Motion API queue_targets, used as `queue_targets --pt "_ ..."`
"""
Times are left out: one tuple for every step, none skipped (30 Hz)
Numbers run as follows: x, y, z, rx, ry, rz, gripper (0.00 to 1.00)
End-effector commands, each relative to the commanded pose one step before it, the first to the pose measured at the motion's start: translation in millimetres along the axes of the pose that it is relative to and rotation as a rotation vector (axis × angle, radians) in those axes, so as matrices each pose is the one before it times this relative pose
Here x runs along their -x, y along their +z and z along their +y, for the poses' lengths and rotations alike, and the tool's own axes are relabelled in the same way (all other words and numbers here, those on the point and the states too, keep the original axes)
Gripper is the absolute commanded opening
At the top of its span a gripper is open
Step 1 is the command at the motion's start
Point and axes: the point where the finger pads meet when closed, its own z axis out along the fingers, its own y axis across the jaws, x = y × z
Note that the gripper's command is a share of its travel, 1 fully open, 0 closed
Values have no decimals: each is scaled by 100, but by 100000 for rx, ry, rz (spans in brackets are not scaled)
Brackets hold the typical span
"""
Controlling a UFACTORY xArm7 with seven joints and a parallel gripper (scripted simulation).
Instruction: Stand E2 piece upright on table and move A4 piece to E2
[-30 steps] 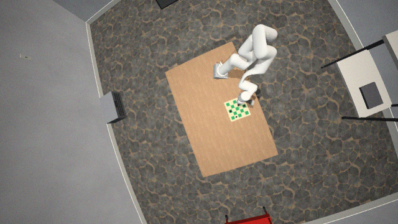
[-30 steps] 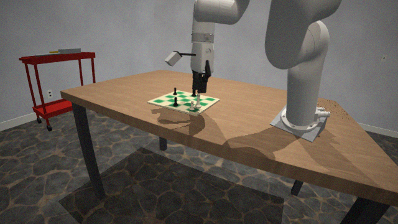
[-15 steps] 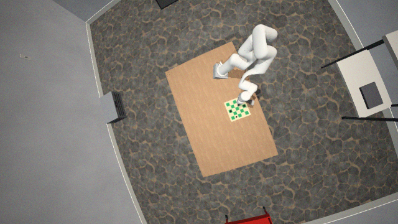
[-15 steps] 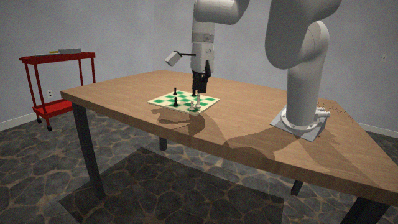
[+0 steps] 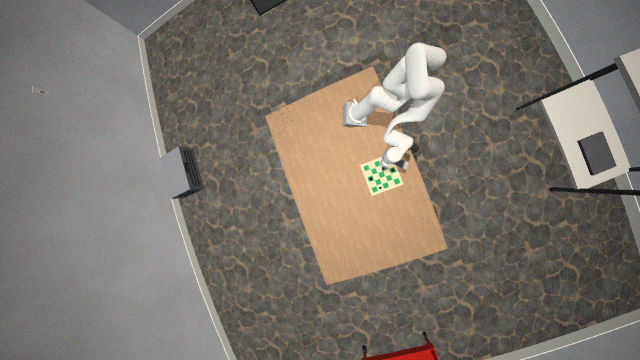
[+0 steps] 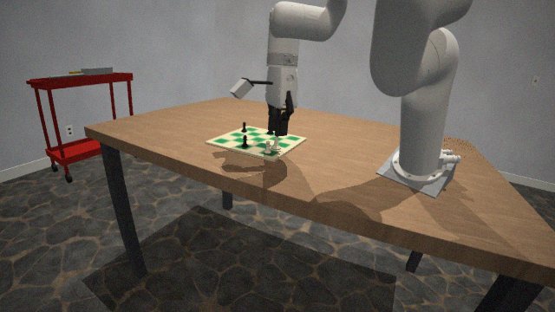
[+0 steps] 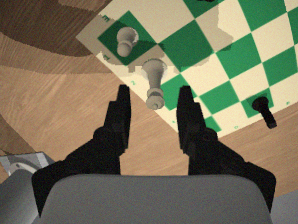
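Observation:
The green and cream chessboard (image 5: 382, 176) lies on the wooden table near its right edge. My gripper (image 7: 154, 99) hangs low over the board's near edge, fingers apart and pointing down; it also shows in the side view (image 6: 279, 129). A tall white piece (image 7: 154, 84) stands on the board in line with the gap between the fingers, and nothing is gripped. A white pawn (image 7: 125, 39) stands on the corner square beside it. Another black piece (image 7: 264, 110) at the right stands upright.
The arm's base (image 6: 418, 171) is bolted to the table to the right of the board. Two black pieces (image 6: 244, 141) stand on the board's left side in the side view. A red cart (image 6: 80, 117) stands off the table at the left.

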Motion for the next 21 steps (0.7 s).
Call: queue_targets --pt "-72 1380 198 355 4 193 42" --pt "0 178 0 0 0 0 42" --pt "0 0 0 0 0 0 42" --pt "0 0 0 0 0 0 42" --pt "0 157 -1 0 1 -1 42" --pt "-1 133 1 0 -1 2 42" --pt "0 109 0 0 0 0 42" --pt "0 85 0 0 0 0 42" --pt "0 61 0 0 0 -1 42" --pt "0 40 0 0 0 -1 42" --pt "0 22 0 0 0 0 42" --pt "0 9 0 0 0 0 42" --pt "0 1 0 0 0 0 42" --pt "0 0 0 0 0 0 42" --pt "0 0 0 0 0 0 42" --pt "0 0 0 0 0 0 42" --pt "0 0 0 0 0 0 42" --pt "0 0 0 0 0 0 42" --pt "0 0 0 0 0 0 42" --pt "0 0 0 0 0 0 42" --pt "0 0 0 0 0 0 42"
